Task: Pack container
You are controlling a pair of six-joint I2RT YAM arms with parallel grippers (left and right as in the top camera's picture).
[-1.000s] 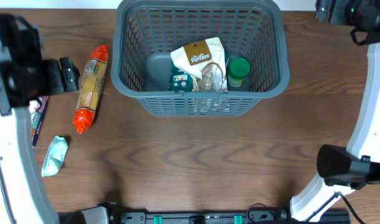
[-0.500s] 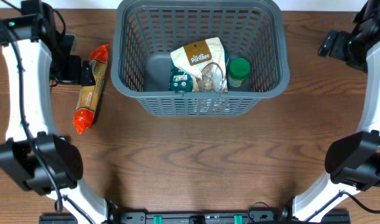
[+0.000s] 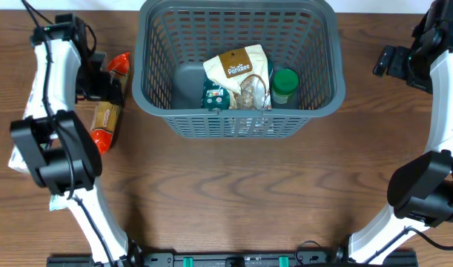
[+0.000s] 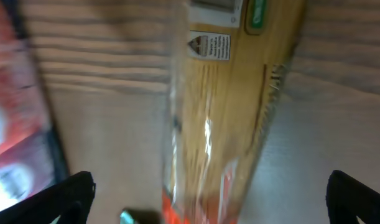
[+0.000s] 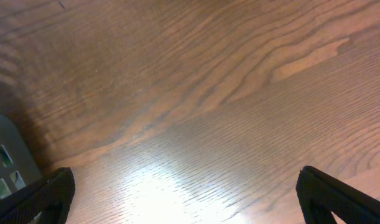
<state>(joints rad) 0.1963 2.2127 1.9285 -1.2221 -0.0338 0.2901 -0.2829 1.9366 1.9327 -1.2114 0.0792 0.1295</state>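
The basket [image 3: 237, 124] sits at the back middle of the bench [image 3: 233, 193], with a white pouch [image 3: 237, 67] and a green-lidded jar [image 3: 285, 84] inside. The left tool [image 4: 211, 193] hangs over a spaghetti packet [image 4: 239, 93] lying just left of the basket, jaws spread wide on either side of it, gripping nothing. The right tool [image 5: 186, 186] hovers over bare wood to the basket's right, jaws wide apart and empty.

Between the left gripper's [image 4: 211, 202] tips, the long clear plastic spaghetti packet [image 4: 233, 106] is blurred, its label unreadable and both ends cropped. Off its left finger, a red smeared object [image 4: 12, 118] is unidentifiable. Left of the right gripper [image 5: 183, 196], only a corner of the dark grey lattice plastic basket [image 5: 3, 162] shows.
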